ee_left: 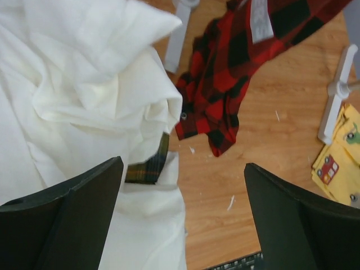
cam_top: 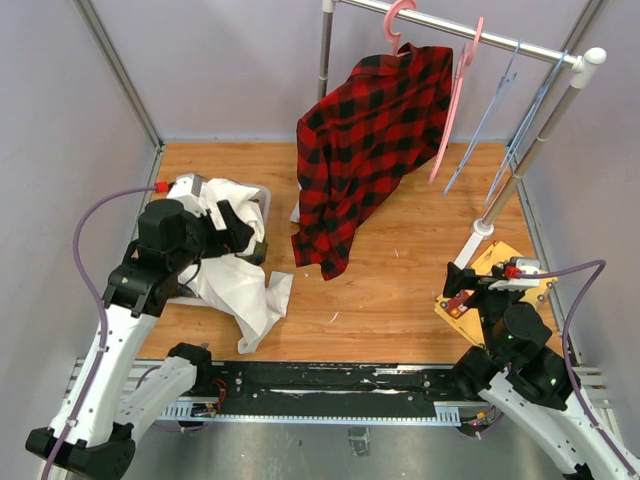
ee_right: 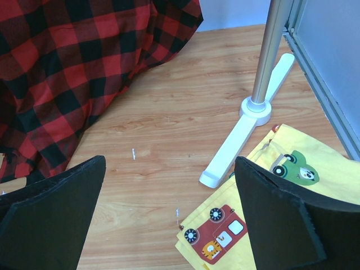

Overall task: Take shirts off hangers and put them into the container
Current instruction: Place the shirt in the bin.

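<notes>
Red-and-black plaid shirt is the open item. It hangs skewed off one pink hanger on the rail, and its lower hem and a sleeve trail down to the worktop.

Handling, my read:
- Soft woven cloth, light and limp, with no stiffness to push against.
- Not fragile and not slippery, so a pinch on a fold should hold.
- It will drape and drag, and the collar or a shoulder could snag on the hanger arm as it comes off.
- Best hold looks like the shoulder or collar seam just beside the hanger, where the layers are thicker. A hem grab would only stretch it.

White shirt is bunched over the container at the left, with a good part spilling over the near rim onto the worktop. A strip of yellow-and-green plaid shirt shows underneath it. I can't see a grey one.

Left end effector hovers over the white pile with its jaws wide apart and nothing between them. Right end effector is also spread wide and empty, well above the yellow cloth, next to the rack foot at the right.

A second pink hanger and two blue hangers hang bare on the rail.

Risk: the white overhang may slide out of the container if it is nudged.
</notes>
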You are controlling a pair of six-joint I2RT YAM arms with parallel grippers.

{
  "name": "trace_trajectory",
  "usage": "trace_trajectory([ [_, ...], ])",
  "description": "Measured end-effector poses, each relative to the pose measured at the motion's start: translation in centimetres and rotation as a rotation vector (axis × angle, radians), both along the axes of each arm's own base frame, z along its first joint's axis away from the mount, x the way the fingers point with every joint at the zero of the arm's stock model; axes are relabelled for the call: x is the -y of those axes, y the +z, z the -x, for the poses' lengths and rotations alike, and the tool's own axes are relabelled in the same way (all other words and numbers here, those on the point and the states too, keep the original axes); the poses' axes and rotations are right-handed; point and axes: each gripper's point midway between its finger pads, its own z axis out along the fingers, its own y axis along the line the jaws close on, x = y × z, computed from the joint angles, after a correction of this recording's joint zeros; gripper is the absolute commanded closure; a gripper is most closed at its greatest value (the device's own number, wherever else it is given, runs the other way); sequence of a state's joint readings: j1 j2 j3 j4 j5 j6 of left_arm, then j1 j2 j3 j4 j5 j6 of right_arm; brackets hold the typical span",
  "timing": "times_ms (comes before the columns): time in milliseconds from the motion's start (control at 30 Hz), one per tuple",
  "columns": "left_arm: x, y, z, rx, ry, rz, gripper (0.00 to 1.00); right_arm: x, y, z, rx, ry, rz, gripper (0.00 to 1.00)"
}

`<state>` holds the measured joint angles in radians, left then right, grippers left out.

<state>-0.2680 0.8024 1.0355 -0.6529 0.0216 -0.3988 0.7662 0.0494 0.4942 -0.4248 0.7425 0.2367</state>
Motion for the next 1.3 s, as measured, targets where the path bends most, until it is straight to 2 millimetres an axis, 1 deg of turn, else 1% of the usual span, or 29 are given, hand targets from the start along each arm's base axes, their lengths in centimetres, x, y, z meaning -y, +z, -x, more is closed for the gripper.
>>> trace_trajectory([
  [67, 0.7, -1.0, 1.7, -0.044, -0.050, 0.004, 0.06, -0.2, 0.0, 0.0, 0.001, 0.009, 0.000, 0.02],
  [133, 1.3, -1.6, 3.4, -0.080, -0.099, 0.007, 0.06, -0.8, 0.2, 0.0, 0.008, 0.047, -0.001, 0.00],
  [200, 1.6, -1.8, 4.3, -0.095, -0.127, 0.012, 0.06, -2.6, 0.8, -0.1, 0.031, 0.142, -0.001, 0.04],
  [233, 1.6, -1.9, 4.6, -0.099, -0.134, 0.012, 0.06, -3.6, 1.1, -0.1, 0.043, 0.195, -0.001, 0.05],
  [300, 1.6, -1.9, 4.9, -0.099, -0.140, 0.011, 0.05, -6.8, 1.6, 0.1, 0.075, 0.356, 0.009, 0.08],
  [400, 1.3, -1.5, 5.0, -0.079, -0.129, 0.006, 0.04, -11.9, 1.1, 0.7, 0.061, 0.606, 0.050, 0.09],
  [433, 1.1, -1.4, 5.0, -0.070, -0.119, 0.004, 0.03, -13.9, 0.5, 1.0, 0.037, 0.708, 0.067, 0.09],
  [500, 0.7, -0.9, 5.0, -0.038, -0.101, 0.003, 0.03, -16.8, -1.1, 1.7, -0.026, 0.857, 0.098, 0.07],
  [567, 0.4, -0.1, 4.9, 0.004, -0.083, 0.006, 0.01, -19.1, -3.2, 2.7, -0.104, 0.985, 0.133, 0.03],
  [600, 0.2, 0.3, 4.9, 0.030, -0.075, 0.010, 0.01, -20.4, -4.3, 3.6, -0.139, 1.056, 0.160, 0.01],
  [667, -0.2, 0.7, 4.7, 0.064, -0.051, 0.009, 0.00, -22.6, -6.3, 5.6, -0.180, 1.194, 0.229, 0.02],
  [767, -0.8, 0.2, 4.1, 0.082, -0.008, -0.003, 0.00, -25.6, -8.8, 9.2, -0.175, 1.408, 0.371, 0.02],
  [800, -1.0, -0.2, 3.9, 0.080, 0.003, -0.009, 0.00, -26.4, -9.5, 10.1, -0.163, 1.466, 0.413, 0.02],
  [833, -1.3, -0.7, 3.8, 0.078, 0.016, -0.016, 0.00, -27.1, -10.1, 10.4, -0.149, 1.498, 0.449, 0.02],
  [867, -1.5, -1.2, 3.8, 0.075, 0.031, -0.024, 0.00, -27.8, -10.6, 10.4, -0.136, 1.515, 0.476, 0.01],
  [900, -1.8, -1.5, 3.7, 0.076, 0.042, -0.028, 0.00, -28.4, -11.2, 10.1, -0.134, 1.520, 0.500, 0.00],
  [933, -2.0, -1.7, 3.8, 0.084, 0.056, -0.032, 0.00, -29.2, -11.7, 9.6, -0.133, 1.519, 0.523, 0.01],
  [1000, -2.5, -1.7, 3.8, 0.109, 0.078, -0.034, 0.01, -30.8, -12.5, 8.6, -0.132, 1.509, 0.550, 0.02],
  [1067, -3.0, -1.4, 3.8, 0.146, 0.100, -0.031, 0.00, -32.6, -13.1, 7.7, -0.132, 1.503, 0.565, 0.06],
  [1133, -3.4, -1.1, 3.9, 0.184, 0.124, -0.029, 0.00, -34.7, -13.4, 6.8, -0.113, 1.493, 0.561, 0.08],
  [1200, -3.9, -1.4, 3.8, 0.205, 0.147, -0.037, 0.00, -36.7, -13.5, 5.9, -0.080, 1.481, 0.541, 0.12],
  [1300, -4.4, -1.9, 3.6, 0.211, 0.171, -0.052, 0.00, -38.5, -13.7, 5.0, -0.030, 1.454, 0.501, 0.13],
])
